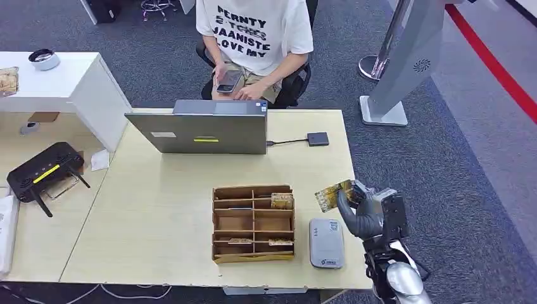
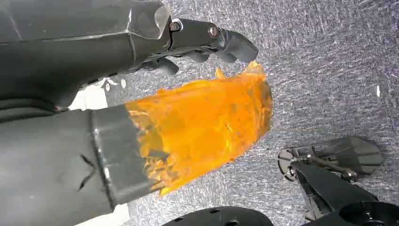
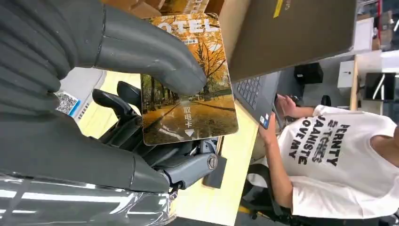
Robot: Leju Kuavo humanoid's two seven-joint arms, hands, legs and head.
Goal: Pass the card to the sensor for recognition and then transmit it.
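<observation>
My right hand [image 1: 370,214] hovers just past the table's right edge and pinches a card [image 1: 332,195] printed with autumn trees. The card is lifted above the table, a little beyond the grey card sensor [image 1: 326,242], which lies flat near the front edge. In the right wrist view the thumb [image 3: 141,49] presses on the card [image 3: 190,89] and dark fingers [image 3: 136,136] back it from behind. My left hand [image 2: 141,61] hangs over grey carpet holding nothing, its thumb wrapped in orange [image 2: 207,127].
A cardboard divider box [image 1: 253,223] with a few cards stands left of the sensor. An open laptop [image 1: 202,130] and a small black box [image 1: 318,139] on a cable sit at the table's far side. A seated person [image 1: 253,38] holds a phone. A black remote controller lies far left.
</observation>
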